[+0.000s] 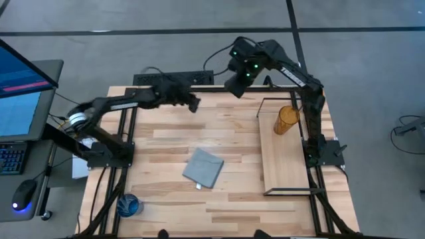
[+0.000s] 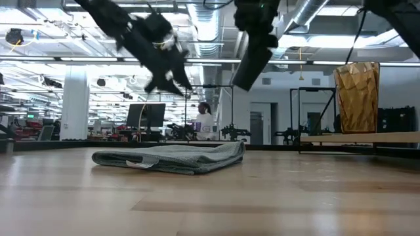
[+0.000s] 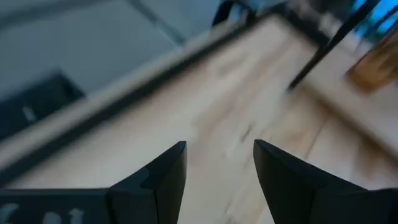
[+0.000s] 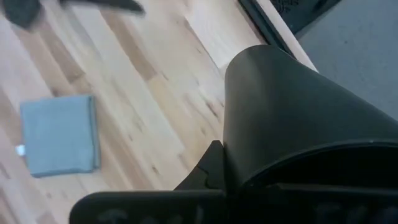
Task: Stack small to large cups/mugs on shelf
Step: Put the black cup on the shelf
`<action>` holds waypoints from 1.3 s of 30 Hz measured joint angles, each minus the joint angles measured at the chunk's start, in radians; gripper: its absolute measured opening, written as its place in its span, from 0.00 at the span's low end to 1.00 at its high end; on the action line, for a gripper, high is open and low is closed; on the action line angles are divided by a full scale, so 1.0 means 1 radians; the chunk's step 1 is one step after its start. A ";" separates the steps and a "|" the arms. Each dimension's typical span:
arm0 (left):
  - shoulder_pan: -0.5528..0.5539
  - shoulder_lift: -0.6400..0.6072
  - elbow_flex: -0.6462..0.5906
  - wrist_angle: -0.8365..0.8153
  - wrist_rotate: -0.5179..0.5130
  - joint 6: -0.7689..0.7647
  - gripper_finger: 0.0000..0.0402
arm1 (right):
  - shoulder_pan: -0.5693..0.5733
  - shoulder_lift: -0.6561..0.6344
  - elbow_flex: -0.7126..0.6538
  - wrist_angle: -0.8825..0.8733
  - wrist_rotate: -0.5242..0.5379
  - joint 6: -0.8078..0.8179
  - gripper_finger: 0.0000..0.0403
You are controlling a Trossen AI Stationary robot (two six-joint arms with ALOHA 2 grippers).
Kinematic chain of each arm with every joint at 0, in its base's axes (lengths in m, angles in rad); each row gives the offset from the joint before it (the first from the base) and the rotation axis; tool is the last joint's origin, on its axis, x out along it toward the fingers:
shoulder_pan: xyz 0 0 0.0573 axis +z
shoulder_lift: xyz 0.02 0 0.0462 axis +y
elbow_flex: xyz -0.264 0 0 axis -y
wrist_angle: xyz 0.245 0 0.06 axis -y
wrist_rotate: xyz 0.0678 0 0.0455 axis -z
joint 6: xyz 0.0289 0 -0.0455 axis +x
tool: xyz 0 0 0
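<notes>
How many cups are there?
3. The amber tumbler stands on the shelf, the black cup is held by the right gripper, the blue cup sits at the table's near-left corner.

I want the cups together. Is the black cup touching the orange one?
Apart. High view: black cup hangs in the right end effector, away from the amber tumbler.
</notes>
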 joint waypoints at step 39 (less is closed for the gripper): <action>0.021 -0.523 0.001 -0.360 -0.185 0.238 0.44 | 0.508 -0.533 -0.545 0.001 -0.036 0.796 0.01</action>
